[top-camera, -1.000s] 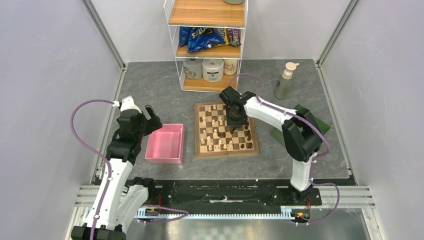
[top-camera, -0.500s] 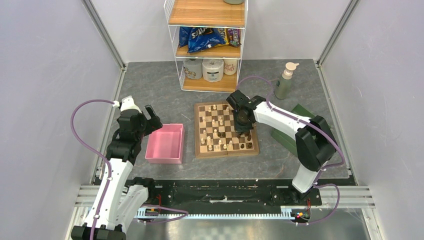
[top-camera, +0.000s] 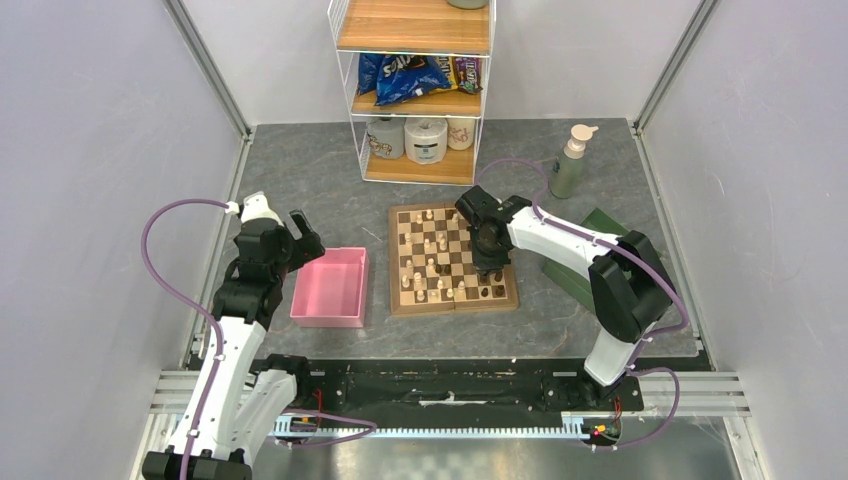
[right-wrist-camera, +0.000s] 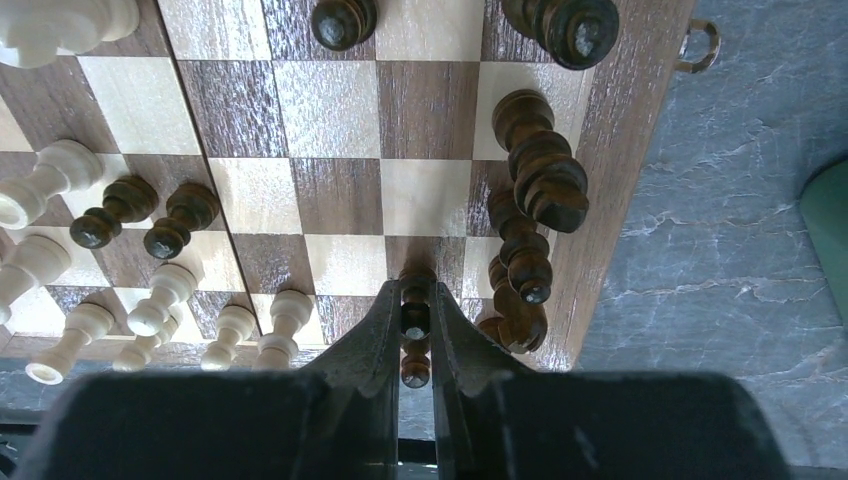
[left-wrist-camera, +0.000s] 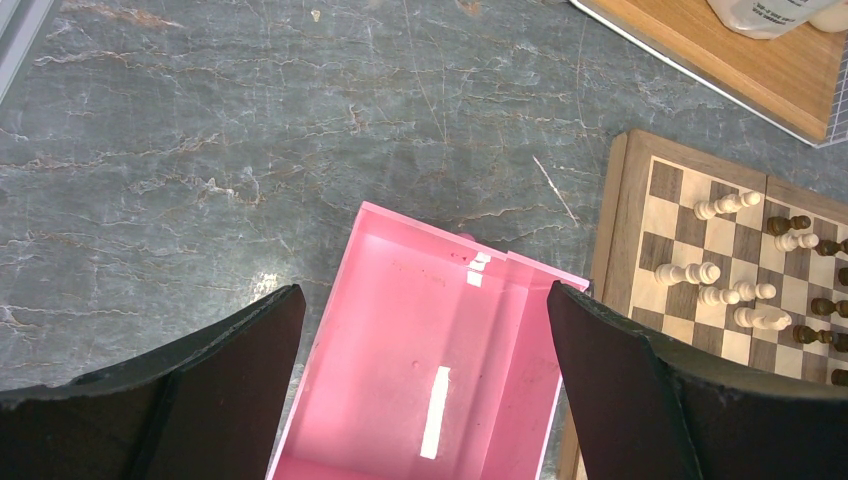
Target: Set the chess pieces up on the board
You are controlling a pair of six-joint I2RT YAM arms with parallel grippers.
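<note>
The dark piece (right-wrist-camera: 414,350) is pinched tight in your right gripper (right-wrist-camera: 415,300), at the right side of the board (right-wrist-camera: 340,100). I cannot tell if it touches a square. Other dark pieces (right-wrist-camera: 522,255) crowd just beside it. If you swing sideways, you may knock them over or push them onto the worktop (right-wrist-camera: 700,250). The piece is tiny, so it may tip when you let go. White pieces (right-wrist-camera: 285,320) are near too. Your left gripper (left-wrist-camera: 425,300) hangs wide apart over the pink tray (left-wrist-camera: 400,330), well away.

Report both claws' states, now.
Left claw: open, empty.
Right claw: closed on a dark chess piece.
</note>
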